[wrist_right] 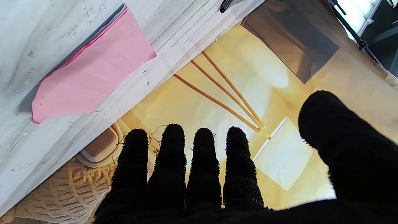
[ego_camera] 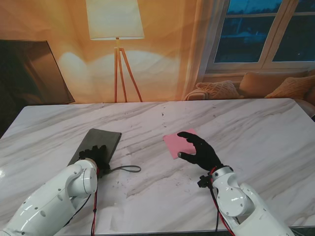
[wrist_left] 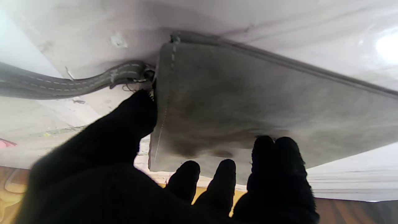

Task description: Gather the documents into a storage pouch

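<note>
**A:** Stand view first: the marble table (ego_camera: 256,128) carries 2 task items. A grey pouch (ego_camera: 101,142) lies flat at about 9 o'clock from the table's middle, and a pink document (ego_camera: 174,142) lies near the middle, toward 2 o'clock. They sit well apart.

**B:** Where are the hands?

**A:** The left hand (ego_camera: 93,156) rests at the pouch's nearer end, black-gloved, its fingers hard to separate from here. The right hand (ego_camera: 199,150) is at the pink sheet's nearer right corner, thumb and fingers spread, nothing between them.

**B:** Does the left wrist view add anything?

**A:** Yes. It shows the left hand (wrist_left: 155,186) close up: the thumb touches the pouch (wrist_left: 248,102) at the corner where the wrist strap (wrist_left: 77,82) is attached, and the fingertips (wrist_left: 279,152) reach the pouch's edge. Whether they pinch the fabric or only press on it, I cannot tell. The strap's stitching shows here; from the stand the strap (ego_camera: 127,169) is only a thin loop at 3 o'clock of the hand.

**B:** And the right wrist view?

**A:** The right hand (wrist_right: 217,180) has 4 fingers straight, side by side, thumb held wide, gripping nothing. The document (wrist_right: 93,71) lies flat on the table, apart from the fingertips. A darker sheet edge peeks beneath the pink, unseen from the stand.
</note>
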